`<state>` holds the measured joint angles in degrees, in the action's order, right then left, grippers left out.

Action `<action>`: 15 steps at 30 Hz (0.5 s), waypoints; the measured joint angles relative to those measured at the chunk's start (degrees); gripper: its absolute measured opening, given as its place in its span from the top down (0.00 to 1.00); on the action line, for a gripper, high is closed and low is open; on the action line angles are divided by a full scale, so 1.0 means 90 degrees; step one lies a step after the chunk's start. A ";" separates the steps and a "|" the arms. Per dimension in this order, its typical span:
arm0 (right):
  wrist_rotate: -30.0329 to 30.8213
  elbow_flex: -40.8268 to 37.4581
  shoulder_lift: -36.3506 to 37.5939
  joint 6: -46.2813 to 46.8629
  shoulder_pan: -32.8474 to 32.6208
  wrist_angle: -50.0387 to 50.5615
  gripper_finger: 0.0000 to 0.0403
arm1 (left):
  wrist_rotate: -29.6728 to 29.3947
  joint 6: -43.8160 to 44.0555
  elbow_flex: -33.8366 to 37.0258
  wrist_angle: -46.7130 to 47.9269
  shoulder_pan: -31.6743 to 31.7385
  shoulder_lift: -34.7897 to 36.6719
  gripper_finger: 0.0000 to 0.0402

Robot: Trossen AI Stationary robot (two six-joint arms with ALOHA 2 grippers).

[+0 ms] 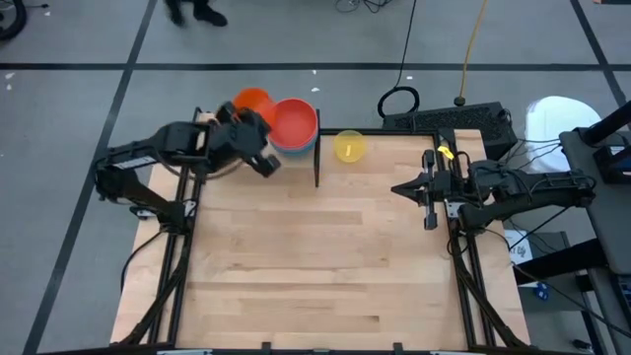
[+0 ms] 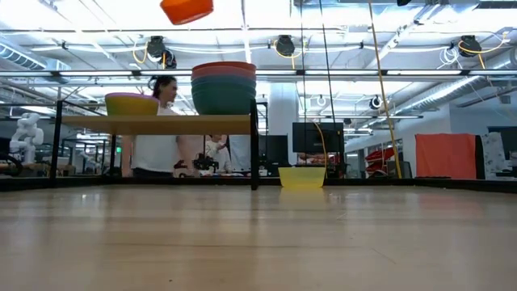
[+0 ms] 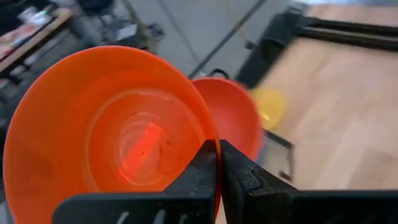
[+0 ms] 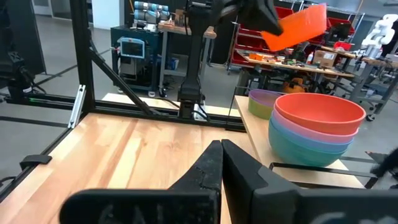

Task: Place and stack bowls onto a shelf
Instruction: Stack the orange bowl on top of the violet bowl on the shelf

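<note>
From above: left gripper (image 1: 258,148) clamped on the orange bowl's (image 1: 252,100) rim, up over the shelf (image 1: 317,158), beside the red-topped stack (image 1: 294,122); yellow bowl (image 1: 349,146) alone on the tabletop (image 1: 315,256). Low down: orange bowl (image 2: 187,10) hanging high above the plank, glossy, tilted. Right gripper (image 4: 221,163) pinched shut, empty.

Orange bowl (image 3: 112,137): smooth plastic, slightly translucent, soft sheen inside. Red bowl (image 4: 320,112) on the pink, blue and teal stack: matt plastic, even finish. Yellow bowl (image 2: 301,178), at 3 o'clock of the stack: plastic, satin. Shelf (image 2: 153,124): light wood plank, black metal frame. Table (image 1: 325,256): pale wood strips, smooth, low gloss. Left gripper (image 3: 219,168): matt black fingers.
</note>
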<state>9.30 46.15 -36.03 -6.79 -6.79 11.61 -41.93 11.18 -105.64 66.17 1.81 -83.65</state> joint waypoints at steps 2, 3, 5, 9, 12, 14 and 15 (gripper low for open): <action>-0.0002 0.0000 -0.0002 -0.0007 0.0000 0.0001 1.00 | -0.0062 0.0283 0.0006 0.0413 0.0181 0.0133 0.99; -0.0002 0.0000 -0.0002 -0.0005 0.0000 0.0001 1.00 | -0.0066 0.0425 0.0007 0.0534 0.0287 0.0157 0.99; -0.0004 0.0000 -0.0002 -0.0011 0.0000 0.0001 1.00 | -0.0093 0.0768 -0.0004 0.0811 0.0528 0.0197 0.99; -0.0007 0.0000 -0.0002 -0.0012 0.0000 0.0001 1.00 | -0.0008 0.1407 0.0003 0.1848 0.1024 0.0197 0.99; -0.0007 0.0000 -0.0002 -0.0028 0.0000 0.0002 1.00 | 0.0285 0.1661 0.0007 0.2438 0.1338 0.0163 0.99; -0.0007 0.0000 -0.0002 -0.0097 0.0000 0.0004 1.00 | 0.0361 0.1655 0.0007 0.2529 0.1490 0.0125 0.99; -0.0010 0.0000 -0.0002 -0.0153 0.0000 0.0004 1.00 | 0.0382 0.1638 0.0007 0.2527 0.1554 0.0114 0.99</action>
<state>9.21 46.15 -36.05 -8.17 -6.79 11.64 -38.50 25.92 -105.58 88.91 15.79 -82.62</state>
